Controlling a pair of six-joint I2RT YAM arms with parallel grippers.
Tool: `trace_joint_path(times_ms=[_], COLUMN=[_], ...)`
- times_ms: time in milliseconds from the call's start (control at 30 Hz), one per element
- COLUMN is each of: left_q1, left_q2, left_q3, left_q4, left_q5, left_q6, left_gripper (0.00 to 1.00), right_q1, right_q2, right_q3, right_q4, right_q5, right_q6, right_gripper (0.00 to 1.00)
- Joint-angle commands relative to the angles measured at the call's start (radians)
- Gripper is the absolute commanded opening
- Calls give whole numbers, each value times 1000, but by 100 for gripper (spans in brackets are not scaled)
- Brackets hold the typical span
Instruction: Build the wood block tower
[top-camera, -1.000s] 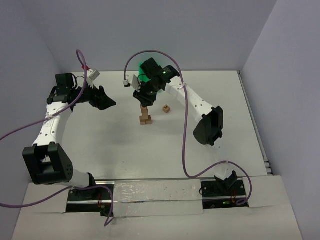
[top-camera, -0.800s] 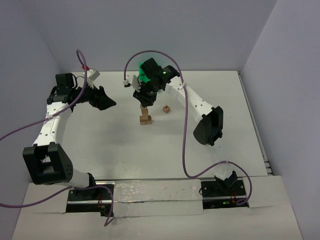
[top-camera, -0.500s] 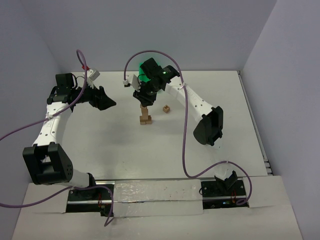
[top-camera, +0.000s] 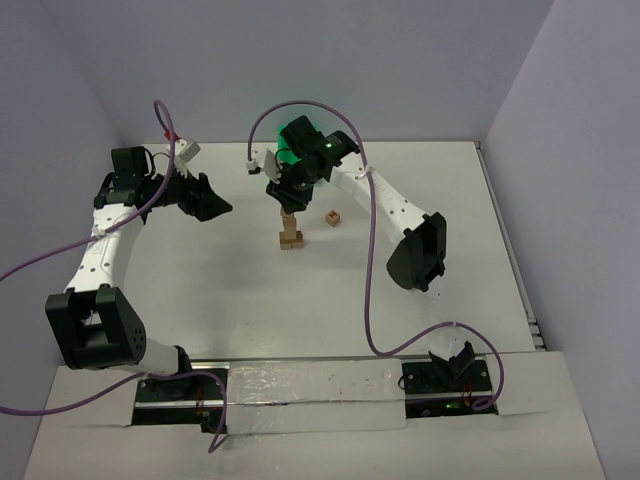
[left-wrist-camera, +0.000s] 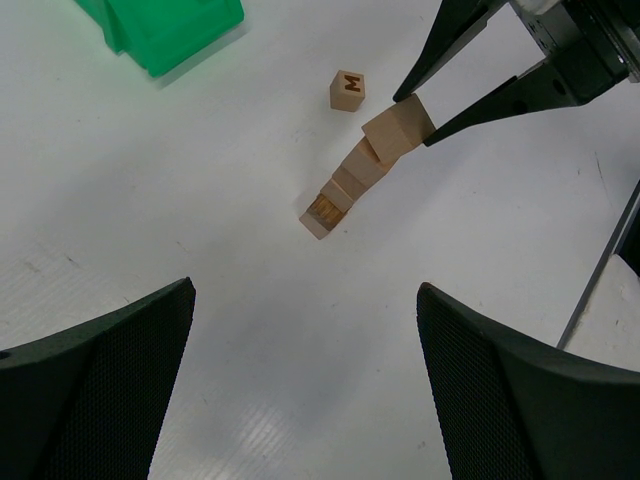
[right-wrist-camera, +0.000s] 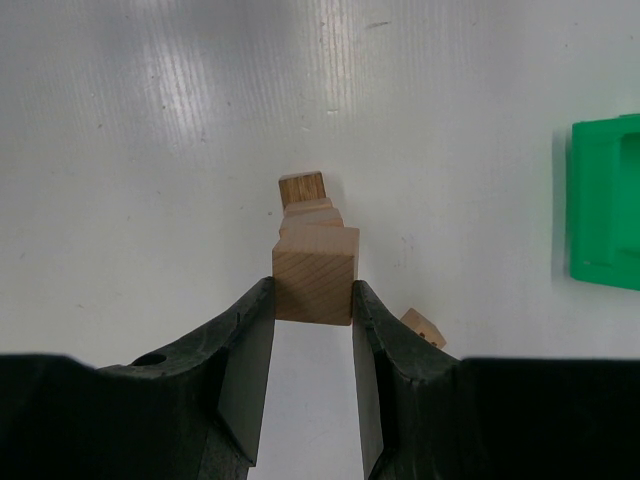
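The tower (top-camera: 291, 235) is a narrow column of tan wooden cubes on the table's middle; it also shows in the left wrist view (left-wrist-camera: 345, 190). My right gripper (right-wrist-camera: 312, 287) is shut on the top cube (right-wrist-camera: 314, 268), holding it at the head of the column; I cannot tell whether it rests on the cube below. From above, that gripper (top-camera: 288, 198) hides the column's top. One loose cube marked M (left-wrist-camera: 347, 88) lies to the right of the tower (top-camera: 333, 216). My left gripper (left-wrist-camera: 305, 290) is open and empty, left of the tower (top-camera: 222, 207).
A green plastic bin (top-camera: 295, 134) stands behind the tower at the back of the table, seen also in the left wrist view (left-wrist-camera: 165, 25) and the right wrist view (right-wrist-camera: 605, 200). The right arm's purple cable arcs over the back of the table.
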Motion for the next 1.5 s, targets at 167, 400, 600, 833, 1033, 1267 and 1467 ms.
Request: trace_joint_path(times_ms=[167, 400, 600, 833, 1033, 1267, 1467], left_q1=[8, 5, 6, 6, 6, 6, 6], left_q2=[-5, -3, -2, -2, 0, -2, -14], left_q3=[16, 15, 13, 10, 9, 6, 4], left_q4=[0, 0, 0, 2, 3, 9, 16], left_q5=[39, 39, 42, 42, 44, 49, 74], left_q6=[21, 25, 27, 27, 29, 27, 62], left_gripper=[98, 98, 97, 98, 98, 98, 97], right_q1=[10, 10, 9, 10, 9, 10, 8], right_q2=[20, 22, 26, 24, 20, 9, -52], right_q3=[8, -4, -9, -17, -18, -13, -8], right_q4=[34, 43, 46, 45, 52, 56, 80], right_q5=[7, 6, 11, 18, 16, 12, -5], right_q6=[-12, -9, -7, -10, -4, 8, 40], right_gripper=[33, 34, 36, 43, 64, 78, 83])
